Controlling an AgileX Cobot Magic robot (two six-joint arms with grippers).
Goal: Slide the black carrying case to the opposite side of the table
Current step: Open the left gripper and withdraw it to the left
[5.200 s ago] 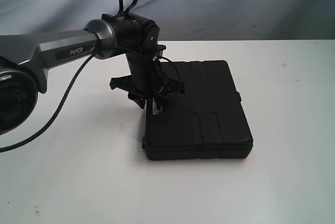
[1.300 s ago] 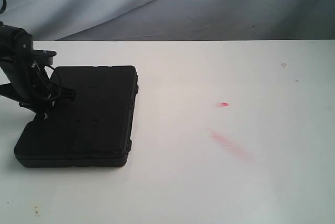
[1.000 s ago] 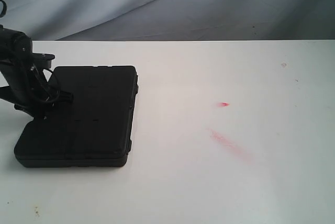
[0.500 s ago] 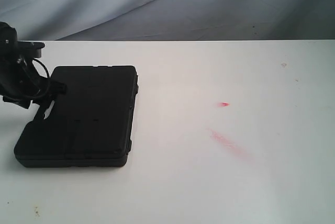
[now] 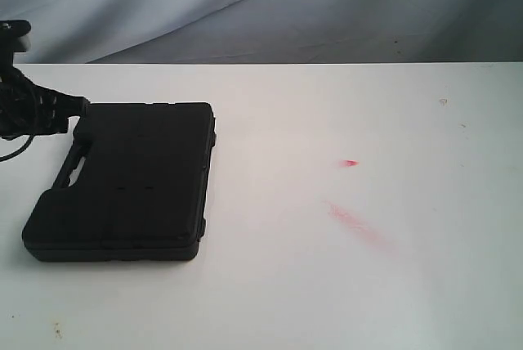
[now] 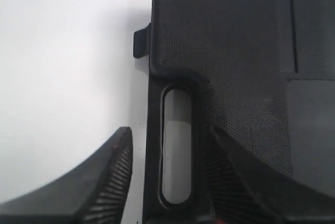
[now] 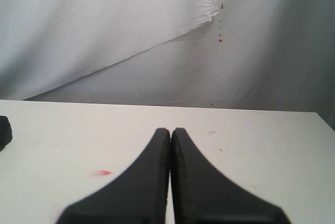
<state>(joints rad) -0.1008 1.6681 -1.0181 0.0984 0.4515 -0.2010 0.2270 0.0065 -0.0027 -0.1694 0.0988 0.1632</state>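
On the left part of the table, lying flat: black case, handle on its left side. Left gripper: jaws spread to either side of the handle, gripping nothing. Right gripper: jaws pressed together, empty, over the table. Red marks: right of centre.

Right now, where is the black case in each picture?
Exterior view: the black case lies flat on the table's left side.
Left wrist view: the black case fills most of it, close up, showing its handle slot.
Right wrist view: only a dark corner at the edge, probably the black case.
Shared landmark: the red mark, in exterior and right wrist views.
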